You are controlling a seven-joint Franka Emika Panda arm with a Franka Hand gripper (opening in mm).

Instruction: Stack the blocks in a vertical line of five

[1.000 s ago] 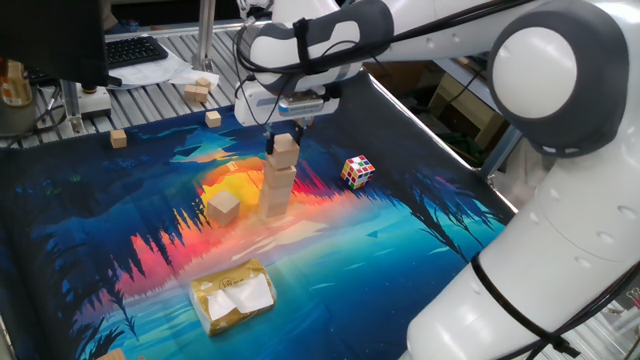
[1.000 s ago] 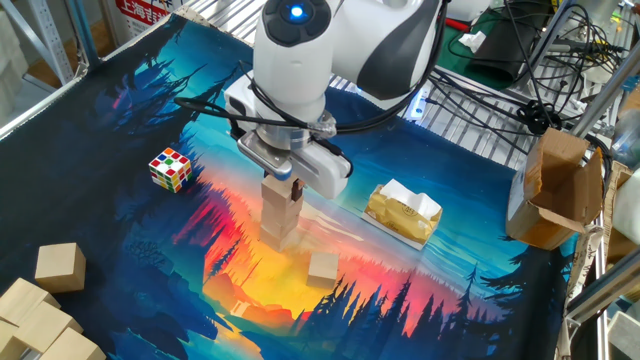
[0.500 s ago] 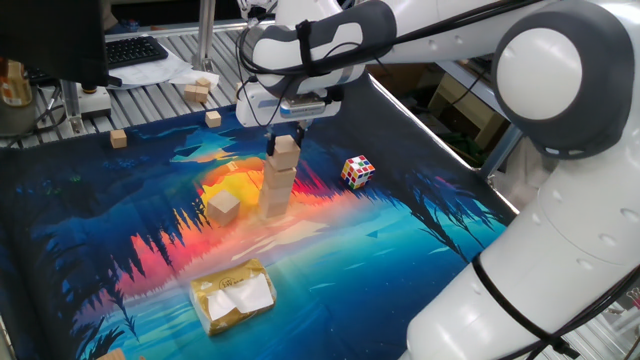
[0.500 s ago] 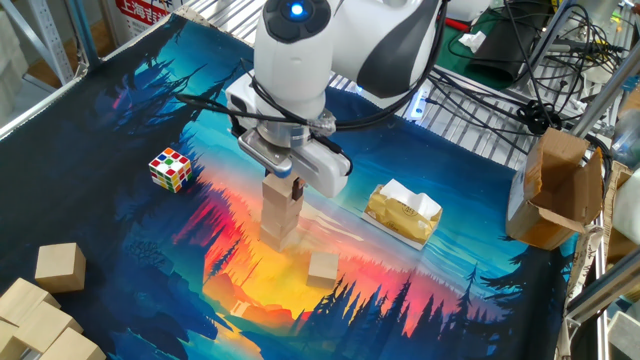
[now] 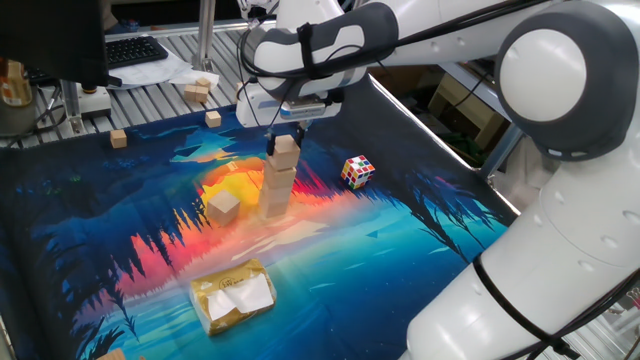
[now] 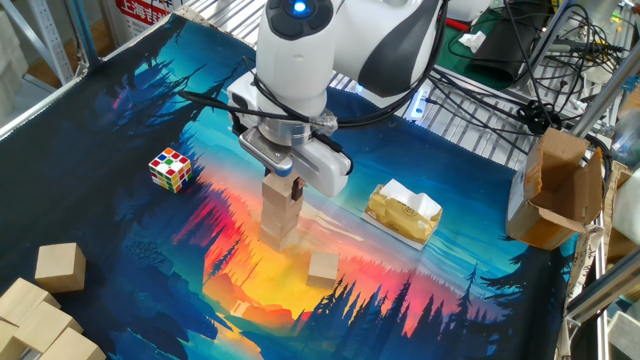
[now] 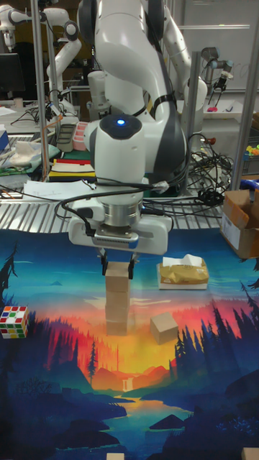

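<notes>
My gripper (image 7: 117, 269) straddles the top block (image 7: 116, 274) of the three-high stack (image 5: 277, 182); fingers are closed on it, still gripping. The loose block (image 5: 222, 206) lies just beside the stack.

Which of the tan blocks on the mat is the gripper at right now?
The top block of the stack, between the fingers of the gripper. The lone block lies on the mat beside the stack, untouched.

Arm reaching down over mat, end effector (image 7: 116, 274) vertical, fingers closed on the top block.
</notes>
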